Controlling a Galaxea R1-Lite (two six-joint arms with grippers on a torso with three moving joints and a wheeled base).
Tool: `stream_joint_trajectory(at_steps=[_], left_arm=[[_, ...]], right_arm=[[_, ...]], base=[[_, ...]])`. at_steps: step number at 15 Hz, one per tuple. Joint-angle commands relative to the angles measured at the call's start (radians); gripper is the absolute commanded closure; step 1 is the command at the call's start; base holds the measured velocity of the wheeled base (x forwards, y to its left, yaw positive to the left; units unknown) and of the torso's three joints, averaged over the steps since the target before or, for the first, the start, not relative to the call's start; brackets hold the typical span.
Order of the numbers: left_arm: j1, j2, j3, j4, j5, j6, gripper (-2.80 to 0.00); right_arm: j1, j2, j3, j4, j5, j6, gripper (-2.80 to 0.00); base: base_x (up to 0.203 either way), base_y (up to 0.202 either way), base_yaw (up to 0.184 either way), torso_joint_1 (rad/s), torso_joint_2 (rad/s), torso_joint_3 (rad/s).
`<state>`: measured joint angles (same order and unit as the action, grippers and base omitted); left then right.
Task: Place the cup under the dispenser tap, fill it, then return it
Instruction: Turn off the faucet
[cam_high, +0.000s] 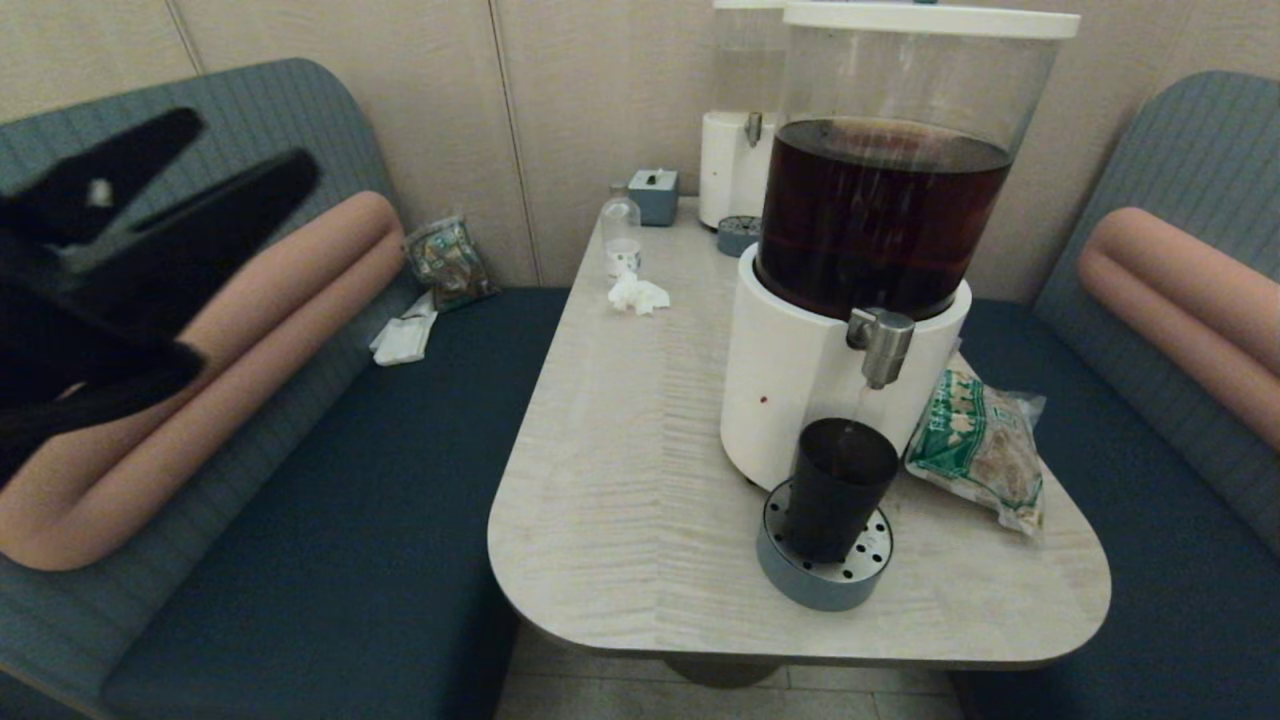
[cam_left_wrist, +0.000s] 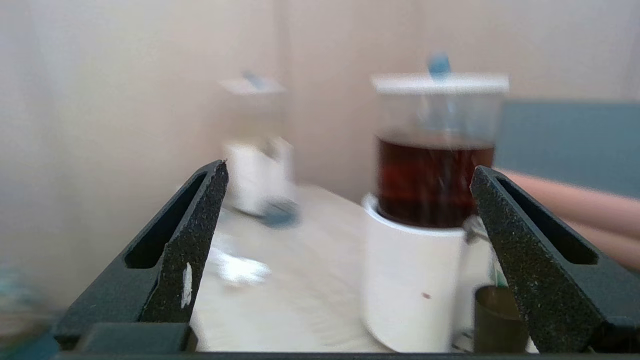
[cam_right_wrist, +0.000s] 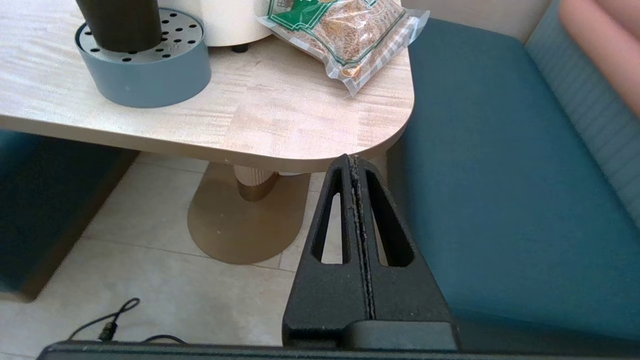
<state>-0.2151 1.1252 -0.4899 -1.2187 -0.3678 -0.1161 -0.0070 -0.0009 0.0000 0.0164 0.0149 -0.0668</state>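
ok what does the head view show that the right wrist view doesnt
Only the head view: the tap above the cup, the dark drink in the dispenser, and the open left gripper raised over the left bench.
Only the right wrist view: the shut right gripper below the table edge, the table's foot, a cable on the floor.
Both: cup on drip tray, snack bag.

Cup (cam_high: 838, 485) under dispenser tap (cam_high: 881, 345)
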Motion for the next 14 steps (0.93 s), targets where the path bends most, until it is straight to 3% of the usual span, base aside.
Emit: stream_joint_trajectory(at_steps=[1,3,7,9,11,12,14], left_arm=[[0.091,-0.353,0.144,0.003,0.018,-0.013,-2.8],[0.13,-0.547,0.236,0.051,0.036,-0.024,-2.8],[0.194,-0.911,0.353,0.271,0.065,-0.043,-2.8],[0.22,-0.959,0.409,0.317,0.148,-0.061,-2.8],[0.219,-0.981,0.438,0.351,0.126,-0.091,-2.8],[0.219,-1.017,0.441,0.386,0.108,-0.136,-2.8],[0.219,-1.11,0.439,0.548,0.094,-0.166,-2.8]], right_arm=[[0.0,0.001,0.0,-0.002,-0.005,0.038,0.0],[-0.001,0.001,-0.002,-0.003,-0.012,0.064,0.0],[0.001,0.003,-0.055,0.008,-0.016,0.063,0.0],[0.001,0.026,-0.176,0.045,-0.025,0.067,0.0],[0.001,0.081,-0.295,0.082,-0.027,0.069,0.0],[0.0,0.142,-0.343,0.087,-0.027,0.07,0.0],[-0.004,0.298,-0.477,0.092,-0.027,0.07,0.0]], base=[[0.0,0.0,0.0,0.0,0.0,0.0],[0.0,0.0,0.0,0.0,0.0,0.0],[0.0,0.0,0.0,0.0,0.0,0.0],[0.0,0.0,0.0,0.0,0.0,0.0],[0.0,0.0,0.0,0.0,0.0,0.0],[0.0,0.0,0.0,0.0,0.0,0.0],[0.0,0.0,0.0,0.0,0.0,0.0]])
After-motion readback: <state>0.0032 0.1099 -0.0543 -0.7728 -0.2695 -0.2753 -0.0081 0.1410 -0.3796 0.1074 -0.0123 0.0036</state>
